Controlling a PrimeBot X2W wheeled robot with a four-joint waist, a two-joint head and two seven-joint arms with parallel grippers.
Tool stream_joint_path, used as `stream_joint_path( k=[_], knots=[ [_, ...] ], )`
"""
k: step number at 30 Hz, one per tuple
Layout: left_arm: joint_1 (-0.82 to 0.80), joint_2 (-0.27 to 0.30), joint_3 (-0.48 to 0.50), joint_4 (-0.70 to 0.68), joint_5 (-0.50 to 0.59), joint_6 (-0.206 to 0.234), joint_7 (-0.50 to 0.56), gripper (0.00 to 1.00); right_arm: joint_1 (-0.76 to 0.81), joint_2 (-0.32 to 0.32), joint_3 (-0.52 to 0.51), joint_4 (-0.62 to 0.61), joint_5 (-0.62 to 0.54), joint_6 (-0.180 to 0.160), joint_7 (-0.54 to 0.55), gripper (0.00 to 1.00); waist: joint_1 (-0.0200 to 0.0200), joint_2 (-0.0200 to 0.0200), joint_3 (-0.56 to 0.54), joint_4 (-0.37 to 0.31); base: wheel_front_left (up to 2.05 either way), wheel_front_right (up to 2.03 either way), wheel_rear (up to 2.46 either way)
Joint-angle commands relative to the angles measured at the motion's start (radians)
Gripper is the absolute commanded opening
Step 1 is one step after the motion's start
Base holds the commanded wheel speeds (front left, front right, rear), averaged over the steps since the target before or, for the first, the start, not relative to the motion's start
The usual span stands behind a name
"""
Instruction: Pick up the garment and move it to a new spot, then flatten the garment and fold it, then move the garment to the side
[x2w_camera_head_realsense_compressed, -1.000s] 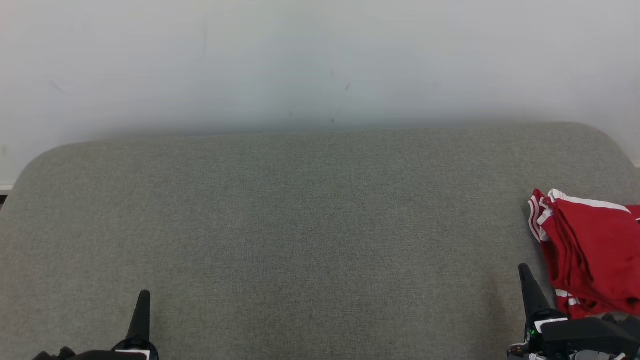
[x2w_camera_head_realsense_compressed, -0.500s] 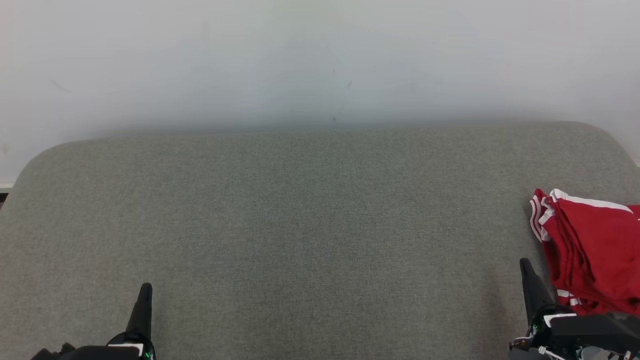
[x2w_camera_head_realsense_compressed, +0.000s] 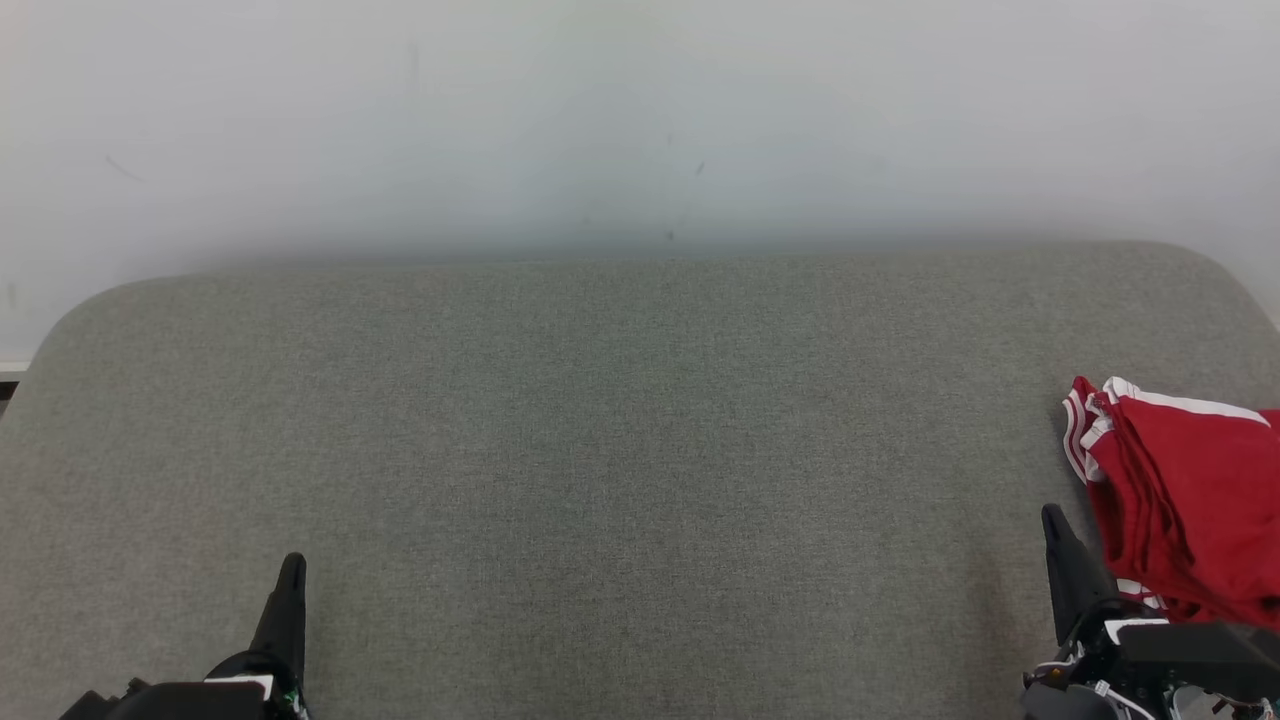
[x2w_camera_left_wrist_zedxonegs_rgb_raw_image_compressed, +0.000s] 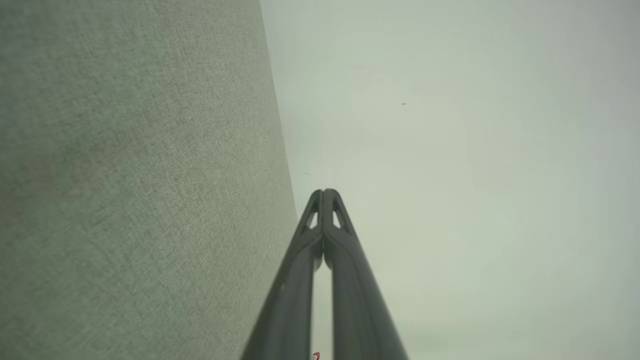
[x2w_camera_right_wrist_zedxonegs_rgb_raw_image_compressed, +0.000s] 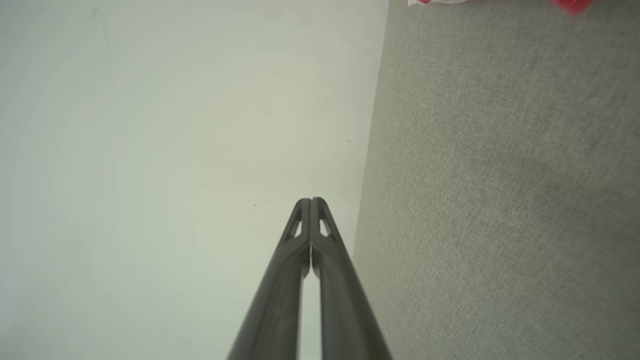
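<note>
The garment is red with white stripes and lies folded at the far right of the grey fabric surface, cut off by the head view's right edge. A scrap of the garment peeks in at the top of the right wrist view. My right gripper sits at the lower right, just left of the garment, shut and holding nothing; its tips meet in the right wrist view. At the lower left my left gripper is shut and empty too, its tips pressed together.
A pale wall rises behind the rounded back edge of the grey surface. Bare grey fabric spans the stretch between the two grippers.
Both grippers have crept a little up the head view, forward over the surface. The garment has not moved.
</note>
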Motion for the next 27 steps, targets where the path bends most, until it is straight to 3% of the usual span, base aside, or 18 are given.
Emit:
stream_joint_path(
  k=[1,27],
  knots=[
    [-0.011,0.006,0.004,0.000,-0.024,-0.009,0.007,0.00,-0.008,0.000,-0.003,-0.004,0.018,-0.002,0.005,0.00,-0.0001,-0.0001,0.000,0.000,0.00,0.00,0.00],
    [-0.017,0.006,0.004,0.001,-0.050,-0.008,0.012,0.00,-0.011,0.000,-0.005,-0.005,0.044,-0.002,0.012,0.00,-0.0001,-0.0001,0.002,0.001,0.00,0.00,0.00]
  ],
)
